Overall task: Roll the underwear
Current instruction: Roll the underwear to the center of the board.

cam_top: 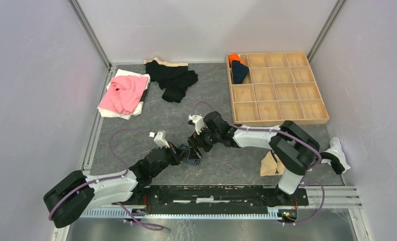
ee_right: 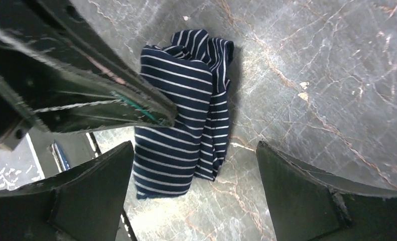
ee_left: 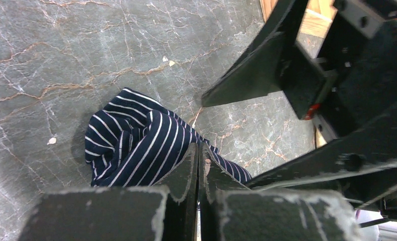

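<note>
A navy striped underwear (cam_top: 190,155) lies folded into a narrow strip on the grey marbled table between the two arms. My left gripper (cam_top: 180,150) is shut, its tips (ee_left: 199,149) pressing on the middle of the striped cloth (ee_left: 131,143); no cloth shows between the fingers. My right gripper (cam_top: 194,144) hovers wide open over the underwear (ee_right: 178,115), its fingers (ee_right: 193,150) straddling the strip's end without touching it. A white underwear with black trim (cam_top: 338,152) lies at the right edge, to the right of the right arm.
A wooden grid tray (cam_top: 279,119) stands at the back right with an orange roll (cam_top: 235,59) and a navy roll (cam_top: 240,72) in its far left cells. A pink garment (cam_top: 123,93) and black garments (cam_top: 173,78) lie at the back left. A tan cloth (cam_top: 270,164) lies near the right arm's base.
</note>
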`<state>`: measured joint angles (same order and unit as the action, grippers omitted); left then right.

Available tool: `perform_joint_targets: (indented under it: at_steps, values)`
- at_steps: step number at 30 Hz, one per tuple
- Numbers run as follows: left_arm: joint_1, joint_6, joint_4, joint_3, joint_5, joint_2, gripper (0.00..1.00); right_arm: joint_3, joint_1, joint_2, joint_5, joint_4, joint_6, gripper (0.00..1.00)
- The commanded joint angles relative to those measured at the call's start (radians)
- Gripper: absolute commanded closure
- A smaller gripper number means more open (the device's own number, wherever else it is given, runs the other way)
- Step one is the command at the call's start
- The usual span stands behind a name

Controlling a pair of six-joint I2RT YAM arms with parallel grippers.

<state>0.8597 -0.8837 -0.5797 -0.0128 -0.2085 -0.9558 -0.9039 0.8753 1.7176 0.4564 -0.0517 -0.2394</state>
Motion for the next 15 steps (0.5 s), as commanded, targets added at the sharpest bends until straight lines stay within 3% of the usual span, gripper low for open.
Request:
perform_joint_targets:
  at_steps: [1,10,15]
  values:
    - [-0.002,0.032,0.057,0.071,-0.020,-0.020,0.98,-0.062,0.000,0.069,0.059,-0.033,-0.023,0.02]
    - [-0.002,0.038,0.057,0.066,-0.014,-0.024,0.98,-0.083,0.001,0.154,0.074,-0.016,-0.024,0.02]
    - [-0.002,0.039,0.057,0.062,-0.012,-0.027,0.98,-0.046,0.000,0.163,0.067,-0.003,-0.014,0.18]
